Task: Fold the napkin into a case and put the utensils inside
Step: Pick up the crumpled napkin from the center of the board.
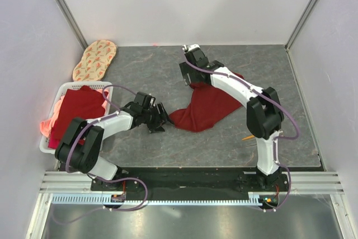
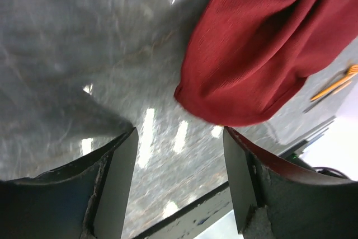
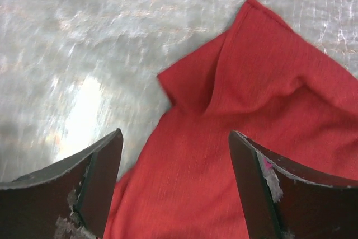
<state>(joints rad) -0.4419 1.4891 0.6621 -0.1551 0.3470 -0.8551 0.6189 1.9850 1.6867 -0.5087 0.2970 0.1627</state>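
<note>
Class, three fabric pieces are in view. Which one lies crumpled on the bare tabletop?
The dark red cloth napkin, mid-table. The brighter red cloth stack sits in the white basket; the oval beige patterned mat lies flat.

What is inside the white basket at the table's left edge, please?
A red cloth on top, a salmon-pink cloth peeking out beneath; anything lower in the basket is covered.

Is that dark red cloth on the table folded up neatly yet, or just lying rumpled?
Rumpled, not folded. The napkin lies in a loose, wrinkled heap with uneven edges; no flat layered rectangle shows.
</note>
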